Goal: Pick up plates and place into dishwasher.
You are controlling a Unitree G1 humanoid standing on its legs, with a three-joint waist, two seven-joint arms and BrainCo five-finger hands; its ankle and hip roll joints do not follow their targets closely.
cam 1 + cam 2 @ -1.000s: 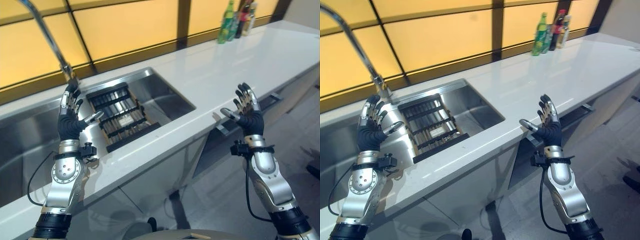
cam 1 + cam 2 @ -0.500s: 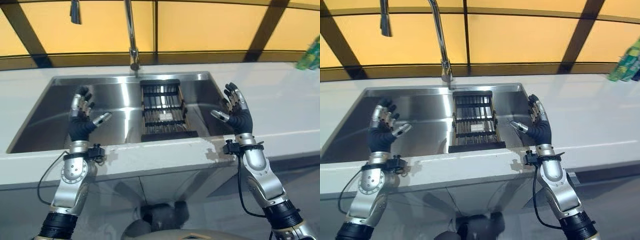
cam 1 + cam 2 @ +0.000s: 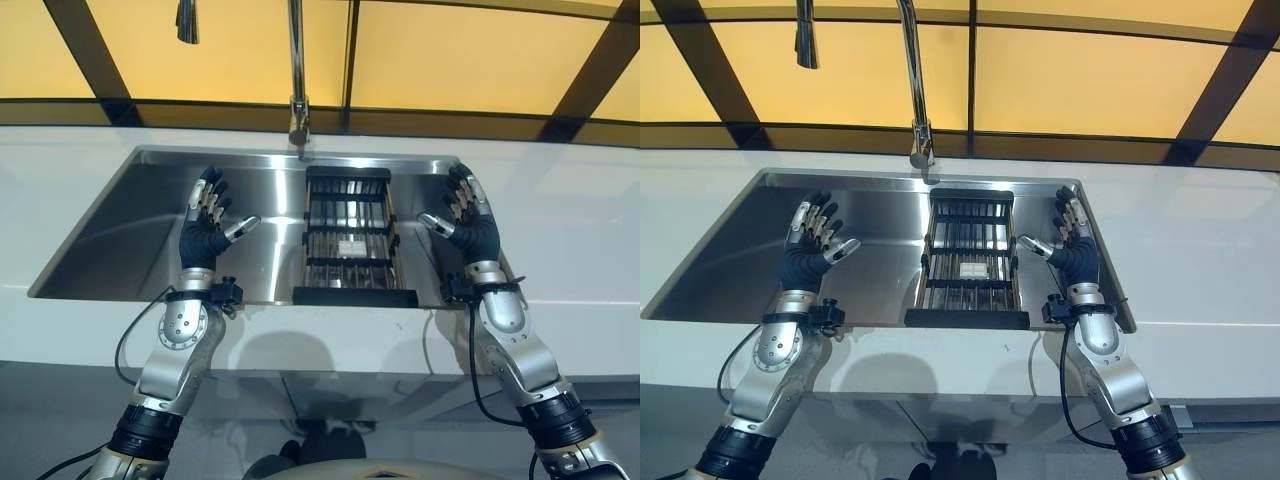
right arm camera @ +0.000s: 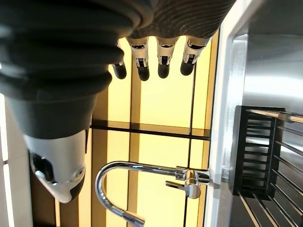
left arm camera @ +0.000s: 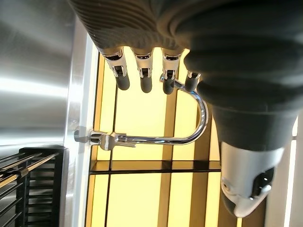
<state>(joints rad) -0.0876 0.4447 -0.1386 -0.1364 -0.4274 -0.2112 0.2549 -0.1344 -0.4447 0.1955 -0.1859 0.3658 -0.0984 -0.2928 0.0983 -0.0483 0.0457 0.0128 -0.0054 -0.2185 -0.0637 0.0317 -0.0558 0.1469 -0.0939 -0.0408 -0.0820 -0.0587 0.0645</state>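
While both arms rise from the lower corners of the frame, the left robot hand (image 3: 203, 232) and the right robot hand (image 3: 470, 225) stand upright over the steel sink (image 3: 120, 230), palms facing each other, fingers straight and spread wide, holding nothing. Between them, at the frame's centre, a black rack (image 3: 350, 235) lies in the sink, holding no plates. The wrist views add the whole curved faucet (image 5: 189, 127) against yellow panels (image 3: 1080, 80); the white counter (image 3: 580, 220) runs rightward.
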